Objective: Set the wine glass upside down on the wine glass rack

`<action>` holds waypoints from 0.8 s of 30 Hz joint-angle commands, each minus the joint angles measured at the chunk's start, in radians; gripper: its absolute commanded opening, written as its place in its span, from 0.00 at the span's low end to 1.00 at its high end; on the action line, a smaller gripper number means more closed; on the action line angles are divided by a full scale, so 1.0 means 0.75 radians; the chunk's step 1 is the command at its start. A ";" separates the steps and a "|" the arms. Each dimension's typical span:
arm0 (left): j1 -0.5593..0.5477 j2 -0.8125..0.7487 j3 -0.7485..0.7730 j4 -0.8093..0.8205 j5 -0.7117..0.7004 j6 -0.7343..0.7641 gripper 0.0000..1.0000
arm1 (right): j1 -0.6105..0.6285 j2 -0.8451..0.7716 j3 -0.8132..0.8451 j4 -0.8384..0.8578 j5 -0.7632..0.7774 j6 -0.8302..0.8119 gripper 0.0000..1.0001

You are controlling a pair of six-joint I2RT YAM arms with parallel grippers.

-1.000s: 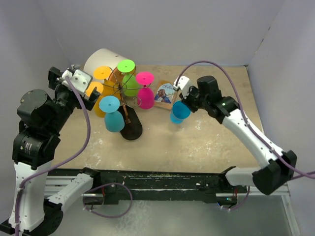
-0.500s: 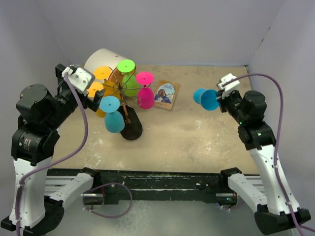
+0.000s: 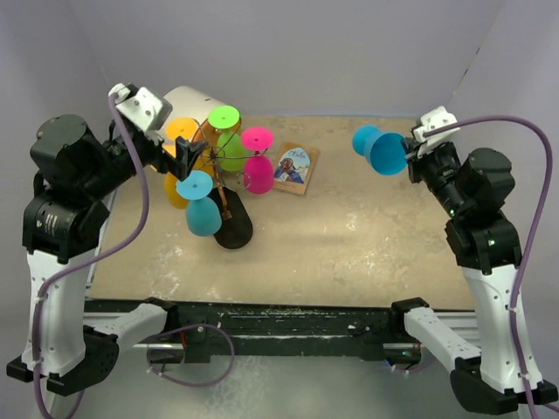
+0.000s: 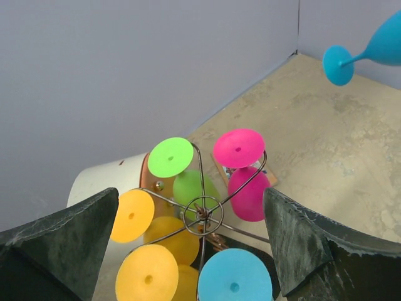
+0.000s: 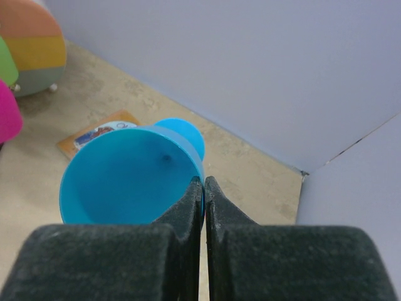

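Up and out to the right goes my right gripper since a second ago, away from the picture card and now high on my own side. Its fingers are clenched on one wall of the blue wine glass at the rim (a thin pinch, nothing more), with the bowl sideways and the foot pointing left. My worry is a slip or swivel when I flip it. Well apart to the left, the wine glass rack already carries five hanging glasses, so a knock could unhook one. My left gripper hovers spread wide just beside it, possibly in my lane.
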 commanded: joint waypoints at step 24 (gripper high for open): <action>-0.057 0.493 0.340 -0.017 0.224 -0.297 1.00 | -0.006 0.352 0.640 -0.016 -0.383 -0.173 0.00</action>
